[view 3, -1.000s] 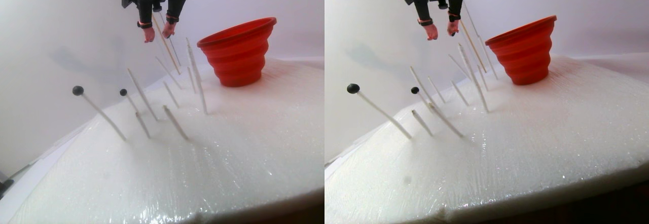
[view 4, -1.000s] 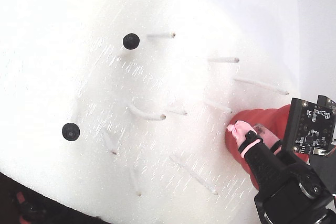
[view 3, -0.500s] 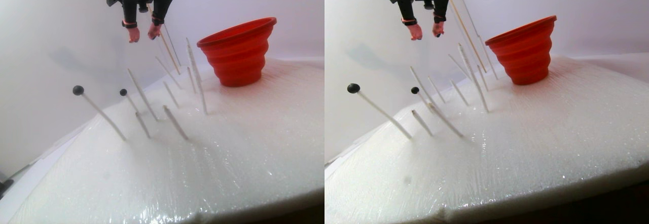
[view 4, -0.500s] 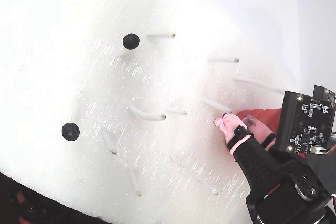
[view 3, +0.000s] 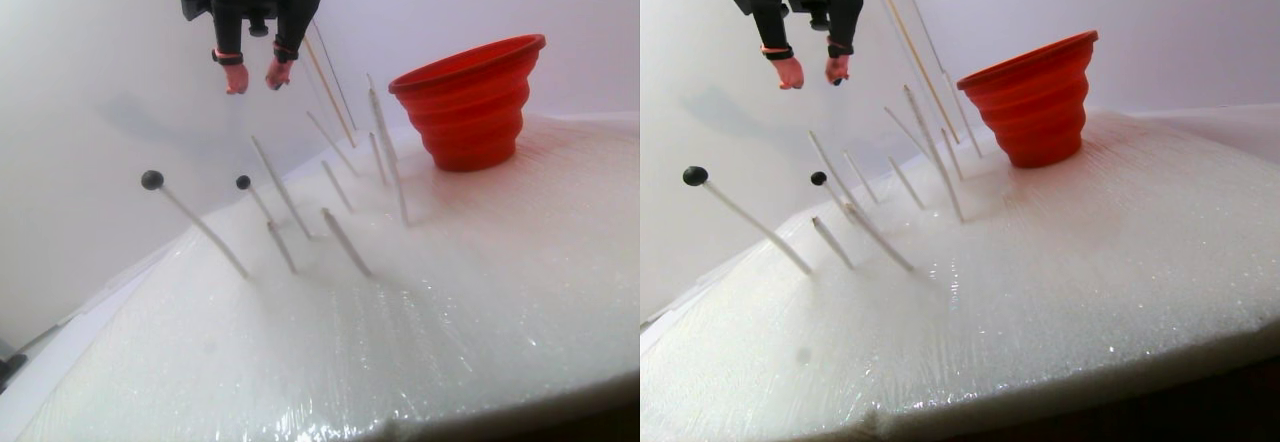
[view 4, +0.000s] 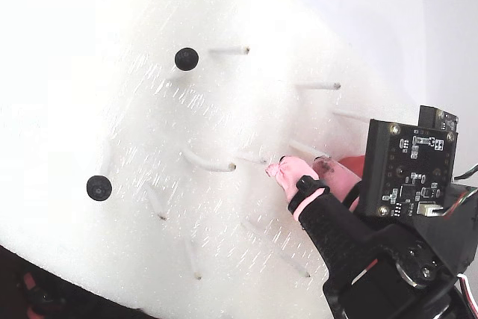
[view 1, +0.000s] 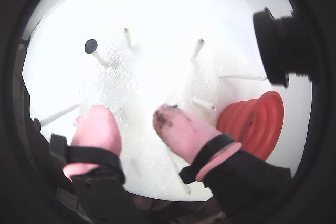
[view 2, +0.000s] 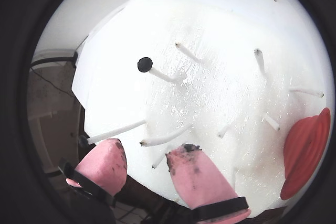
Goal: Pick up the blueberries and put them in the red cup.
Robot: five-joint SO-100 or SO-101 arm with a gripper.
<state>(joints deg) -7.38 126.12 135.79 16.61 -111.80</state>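
Two blueberries [view 3: 152, 179] [view 3: 243, 182] sit on the tips of slanted white pegs at the left of the foam pad in the stereo pair view. In the fixed view the same blueberries [view 4: 187, 58] [view 4: 98, 187] show. One blueberry [view 2: 145, 64] lies ahead of the fingers in a wrist view. The red cup [view 3: 470, 102] stands upright at the back right; its rim [view 1: 254, 121] shows to the right of the fingers. My gripper [view 3: 255, 77] hangs high above the pegs, left of the cup. It is open, and nothing is between its pink-capped fingers [view 1: 178, 129].
The white foam pad [view 3: 450, 292] carries several bare thin white pegs [view 3: 345, 242] between the blueberries and the cup. Thin wooden sticks [view 3: 325, 82] lean behind the gripper. The pad's front edge drops to a dark surface [view 3: 600, 422].
The gripper has moved left, away from the red cup and over the pegs, still open and empty. The blueberries and the cup have not moved.
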